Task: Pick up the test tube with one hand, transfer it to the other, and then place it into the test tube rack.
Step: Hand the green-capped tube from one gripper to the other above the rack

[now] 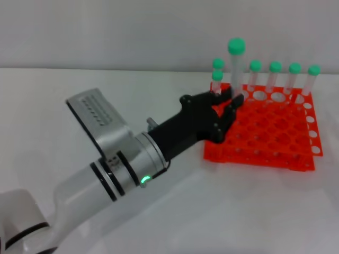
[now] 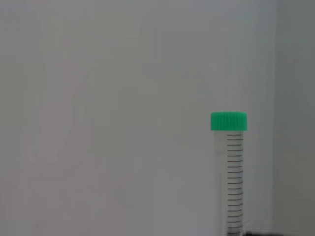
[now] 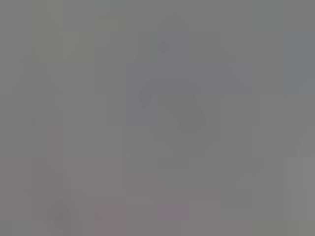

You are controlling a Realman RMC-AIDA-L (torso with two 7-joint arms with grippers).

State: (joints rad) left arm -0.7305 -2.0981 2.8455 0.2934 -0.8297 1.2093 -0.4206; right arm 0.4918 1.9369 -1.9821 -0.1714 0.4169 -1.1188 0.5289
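Above the far-left corner of the orange rack (image 1: 275, 135), our left gripper (image 1: 233, 101) pinches the upright test tube (image 1: 236, 66) low on its body; it looks light, stiff and slick, best gripped mid-barrel, below the cap.

Readable words or brands: none on any surface, in any of the three views.
Test tube (image 2: 231, 182): a ladder of short black graduation lines runs down its clear wall below the green cap; no numerals can be made out beside them.
Left arm (image 1: 100, 119): rows of small marks on the grey housing, too fine to read.
Test tube rack (image 1: 270, 129): plain orange-red plastic, no lettering seen.
Right wrist view: a blank grey field with nothing legible.
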